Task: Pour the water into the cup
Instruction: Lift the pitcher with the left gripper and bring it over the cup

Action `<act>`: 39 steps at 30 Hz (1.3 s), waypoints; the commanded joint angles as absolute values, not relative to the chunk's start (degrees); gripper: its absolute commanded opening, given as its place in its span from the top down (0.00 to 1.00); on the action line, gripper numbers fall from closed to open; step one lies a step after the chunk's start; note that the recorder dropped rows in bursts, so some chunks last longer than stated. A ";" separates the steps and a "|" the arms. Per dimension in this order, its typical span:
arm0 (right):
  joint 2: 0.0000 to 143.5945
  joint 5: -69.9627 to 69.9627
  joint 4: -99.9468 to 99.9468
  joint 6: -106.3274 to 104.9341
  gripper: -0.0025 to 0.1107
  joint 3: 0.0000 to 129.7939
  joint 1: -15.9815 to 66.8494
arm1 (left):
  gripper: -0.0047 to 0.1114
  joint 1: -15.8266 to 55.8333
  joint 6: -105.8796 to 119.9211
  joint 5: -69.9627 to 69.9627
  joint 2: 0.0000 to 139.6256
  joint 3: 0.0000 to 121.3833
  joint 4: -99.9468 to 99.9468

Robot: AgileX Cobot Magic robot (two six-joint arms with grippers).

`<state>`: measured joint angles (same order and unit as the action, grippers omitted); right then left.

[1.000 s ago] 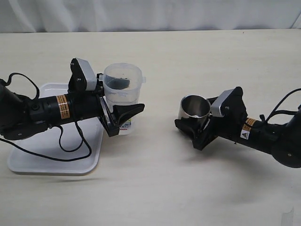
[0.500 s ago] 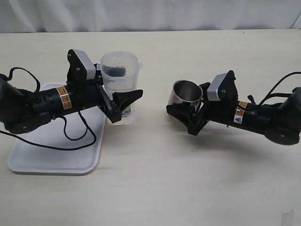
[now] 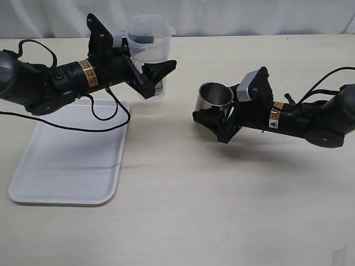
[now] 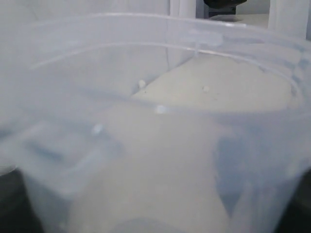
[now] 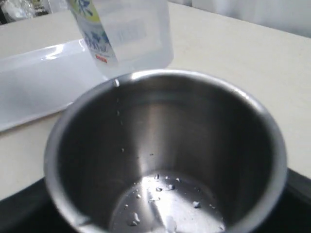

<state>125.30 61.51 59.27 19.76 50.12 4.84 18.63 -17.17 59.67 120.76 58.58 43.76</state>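
The cup (image 3: pixel 215 98) is a short brushed-steel cylinder held upright just above the table, right of the middle. My right gripper (image 3: pixel 214 117) is shut on its sides. In the right wrist view the cup (image 5: pixel 160 145) fills the frame, with only scattered water droplets (image 5: pixel 165 194) on its shiny bottom. My left gripper (image 3: pixel 153 76) is shut on a translucent plastic container (image 3: pixel 148 39) with a blue-white label, lifted upright to the left of and behind the cup. The container wall (image 4: pixel 155 121) blocks the left wrist view. The water inside hardly shows.
A white tray (image 3: pixel 66 160) lies on the table at the left, below the left arm, and its edge (image 5: pixel 43 82) shows beyond the cup. Black cables hang from both arms. A white curtain stands behind the table's far edge.
My left gripper has lifted the container up and away from the tray's corner. My right gripper has carried the cup a little to the left, closer to the container.
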 commanded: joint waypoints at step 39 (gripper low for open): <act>129.32 57.22 62.62 22.71 0.94 59.12 10.77 | 0.96 22.03 -1.33 40.12 120.52 64.28 49.02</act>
